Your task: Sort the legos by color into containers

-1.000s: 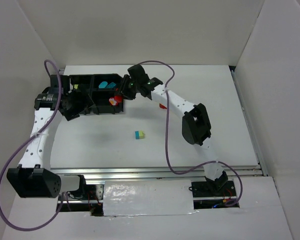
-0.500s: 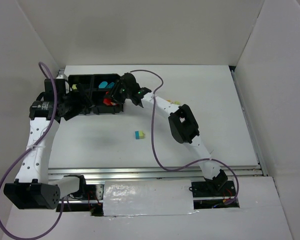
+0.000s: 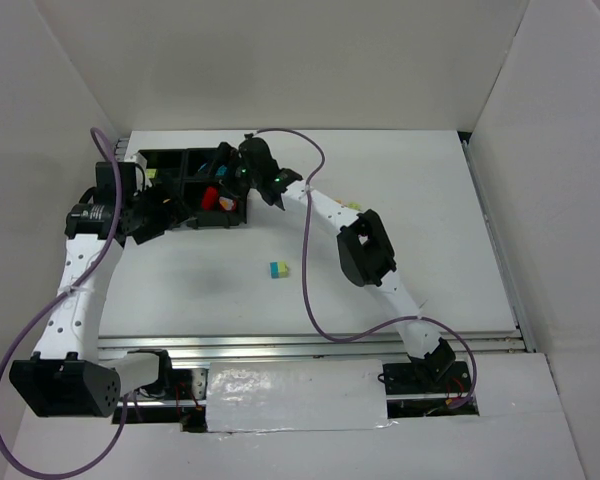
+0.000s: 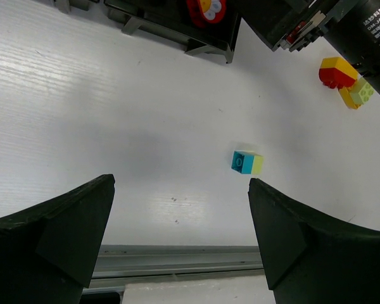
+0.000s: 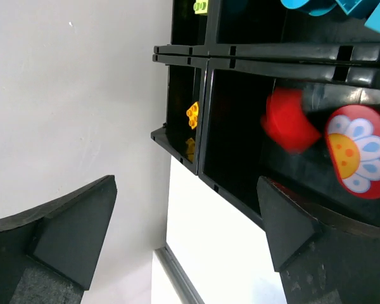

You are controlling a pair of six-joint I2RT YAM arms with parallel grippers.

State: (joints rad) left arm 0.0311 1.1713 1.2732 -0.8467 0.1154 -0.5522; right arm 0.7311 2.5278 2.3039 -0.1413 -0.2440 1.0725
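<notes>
We're maybe two-thirds done: every tray (image 5: 253, 56) compartment has something in it, the red brick (image 5: 290, 128) is in the near-right one under our wide-open right tool (image 5: 187, 190), the left tool (image 4: 180, 183) gapes empty, and the teal-lime brick (image 4: 247, 163), red-yellow brick (image 4: 337, 71) and yellow-lime brick (image 4: 358, 94) sit loose on the bench (image 3: 180, 290).

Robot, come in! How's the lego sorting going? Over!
Status: left gripper open, empty; right gripper open over the tray. In one compartment, a red brick. Unsorted: teal-green brick, nothing blocking it.
</notes>
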